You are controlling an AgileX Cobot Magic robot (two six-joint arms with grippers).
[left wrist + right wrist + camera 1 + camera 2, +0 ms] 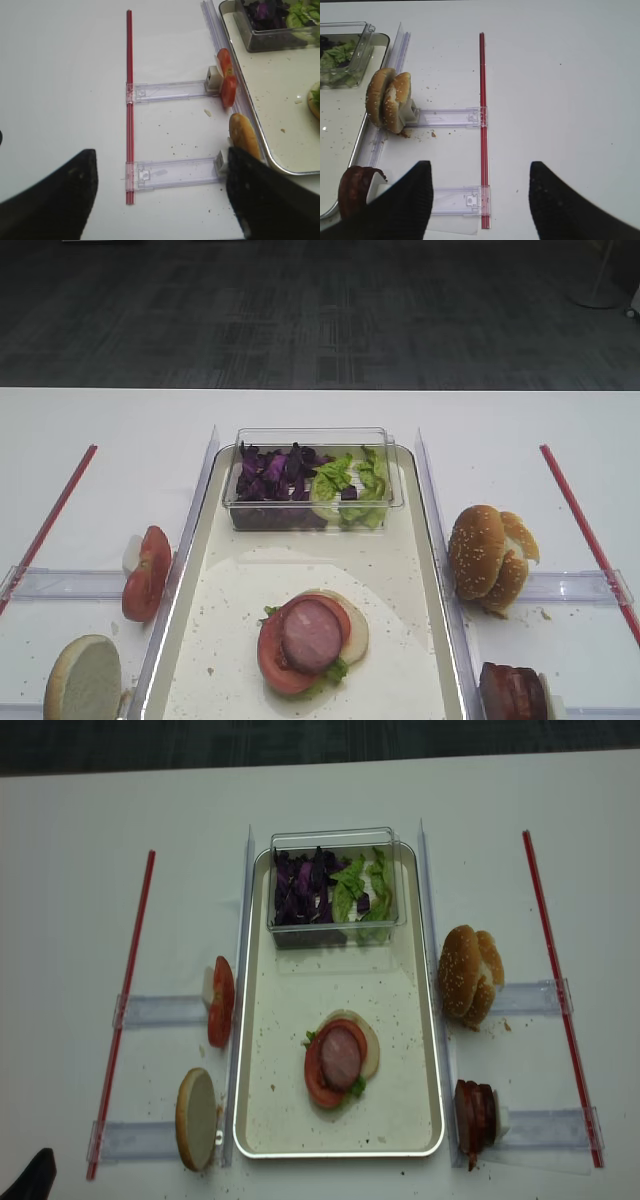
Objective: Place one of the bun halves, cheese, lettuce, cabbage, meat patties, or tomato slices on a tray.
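On the cream tray (pixel 437 1050) lies a stack with a meat patty (pixel 311 635) on top, over a tomato slice, lettuce and a pale round piece. To its right stand upright bun halves (pixel 487 558) and meat patties (pixel 512 692). To its left are tomato slices (pixel 146 573) and one bun half (pixel 84 678). Cabbage (pixel 272 473) and lettuce (pixel 350 480) fill the clear box. Cheese is out of view. My right gripper (pixel 480 170) hangs open, right of the patties (pixel 355 187). My left gripper (pixel 161 155) is open, empty, beside the left bun half (pixel 244 136).
The clear plastic box (pixel 390 495) sits at the tray's far end. Red strips (pixel 125 1010) (pixel 560 1000) run along both sides, joined to clear plastic holders (pixel 160 1011) (pixel 545 1128) that prop up the food. Clear rails (pixel 424 880) flank the tray. Crumbs dot the white table.
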